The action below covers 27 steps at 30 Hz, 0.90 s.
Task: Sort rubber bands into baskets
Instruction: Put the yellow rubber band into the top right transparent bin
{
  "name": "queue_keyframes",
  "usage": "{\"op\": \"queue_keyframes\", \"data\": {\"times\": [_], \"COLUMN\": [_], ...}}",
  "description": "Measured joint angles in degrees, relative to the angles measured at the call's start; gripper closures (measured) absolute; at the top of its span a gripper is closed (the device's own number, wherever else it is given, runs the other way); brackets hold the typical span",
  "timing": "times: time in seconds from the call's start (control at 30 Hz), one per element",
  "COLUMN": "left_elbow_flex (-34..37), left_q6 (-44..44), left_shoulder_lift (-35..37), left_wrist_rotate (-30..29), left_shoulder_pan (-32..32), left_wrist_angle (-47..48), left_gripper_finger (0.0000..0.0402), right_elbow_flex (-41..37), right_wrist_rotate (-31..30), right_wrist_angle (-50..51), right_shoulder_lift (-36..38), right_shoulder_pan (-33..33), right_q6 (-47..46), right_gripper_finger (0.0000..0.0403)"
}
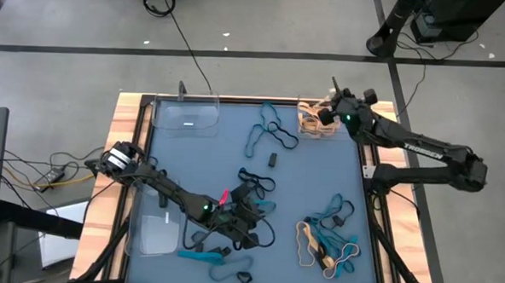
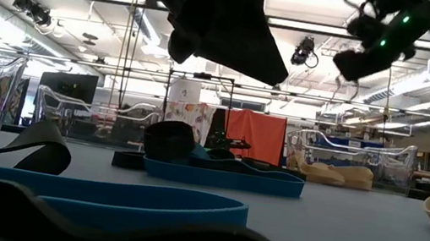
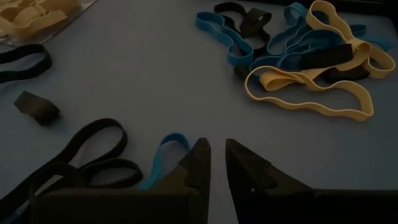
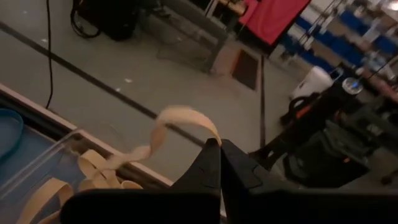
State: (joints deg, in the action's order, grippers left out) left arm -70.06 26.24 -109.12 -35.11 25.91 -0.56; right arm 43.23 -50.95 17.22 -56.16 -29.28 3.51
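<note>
My left gripper (image 1: 247, 216) hovers low over the mat's near middle, its fingers a narrow gap apart (image 3: 217, 149) and empty, beside a teal band (image 3: 166, 152) and black bands (image 3: 93, 152). My right gripper (image 1: 326, 113) is over the far right clear basket (image 1: 317, 120), shut on a tan rubber band (image 4: 180, 118). That basket holds tan bands (image 4: 68, 180). A mixed pile of tan, teal and black bands (image 1: 329, 240) lies on the mat at the near right and also shows in the left wrist view (image 3: 311, 56). Two more clear baskets stand at the far left (image 1: 185, 115) and near left (image 1: 159, 234). My right gripper pinches the tan band by one end (image 4: 208, 134) between its two fingertips. The fingers point toward the table's far edge. The band arches up past the tips and trails down toward the tan bands in the basket; whether it touches them I cannot tell.
Teal and black bands (image 1: 266, 133) lie at the mat's far middle, with a small black piece (image 1: 271, 159) beside them. More black bands (image 1: 255, 180) and a teal one (image 1: 203, 256) lie around my left gripper. A wooden frame (image 1: 120, 153) borders the mat.
</note>
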Motion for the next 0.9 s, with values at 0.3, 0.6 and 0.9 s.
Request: {"op": "queue_keyframes", "data": {"times": [0.3,0.6,0.9], "left_elbow_flex": [0.00,0.00,0.00], "left_q6": [0.02,0.31,2.32], "left_shoulder_lift": [0.00,0.00,0.00], "left_wrist_rotate": [-0.15,-0.14,-0.22], "left_shoulder_pan": [0.09,0.09,0.09], "left_wrist_angle": [-0.01,-0.25,-0.50], "left_gripper_finger": [0.0349,0.0349,0.0349], "right_elbow_flex": [-3.06,-3.18,-3.60], "right_wrist_rotate": [11.36,18.06,28.88], "right_wrist_angle": [-9.63,-8.53,-7.91], "right_shoulder_lift": [-8.30,-15.44,-16.61], "right_shoulder_pan": [-9.96,-11.78,-10.46], "right_q6": [0.13,-3.92,-6.65], "right_gripper_finger": [0.0393,0.0346,0.0318]}}
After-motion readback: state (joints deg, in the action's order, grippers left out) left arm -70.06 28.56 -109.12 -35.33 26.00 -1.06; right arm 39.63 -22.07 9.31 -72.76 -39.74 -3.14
